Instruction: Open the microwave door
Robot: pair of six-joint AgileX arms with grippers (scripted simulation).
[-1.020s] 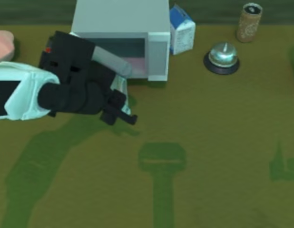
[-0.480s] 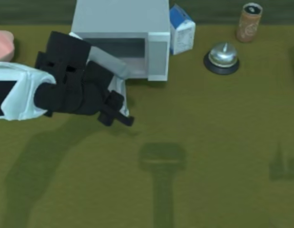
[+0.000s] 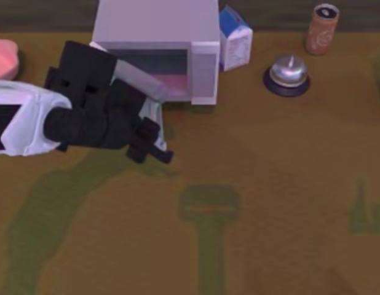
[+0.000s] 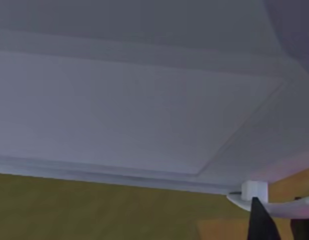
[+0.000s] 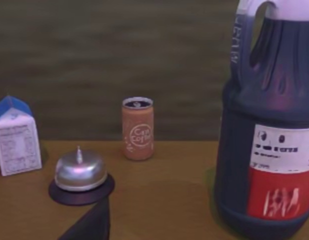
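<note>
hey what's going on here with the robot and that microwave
The left gripper is at the free edge of the microwave door, which already stands swung out from the microwave, so the cavity shows from above. The left wrist view is filled by the door panel close up. The right arm is out of the top view; its wrist camera looks at a milk carton, a bell, a coffee can and a large dark jug on the table's right side.
</note>
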